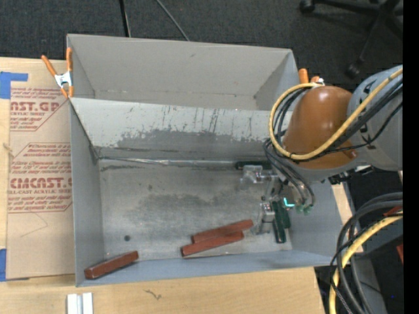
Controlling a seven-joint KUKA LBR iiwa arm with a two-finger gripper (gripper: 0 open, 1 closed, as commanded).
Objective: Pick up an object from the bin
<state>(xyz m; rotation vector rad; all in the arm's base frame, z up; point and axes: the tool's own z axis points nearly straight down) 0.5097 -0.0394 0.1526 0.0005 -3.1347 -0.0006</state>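
Observation:
My gripper is down low at the right end of the bin, near the front wall. A small dark green oblong thing sits right at its tip, standing roughly upright; whether it is gripped I cannot make out. Just left of the gripper lie two reddish-brown flat sticks, overlapping and pointing at it, with the right end almost touching it.
A third reddish-brown stick lies in the front left corner. A thin black thing rests along the foot of the back wall behind the gripper. A small dark speck is on the floor at the left.

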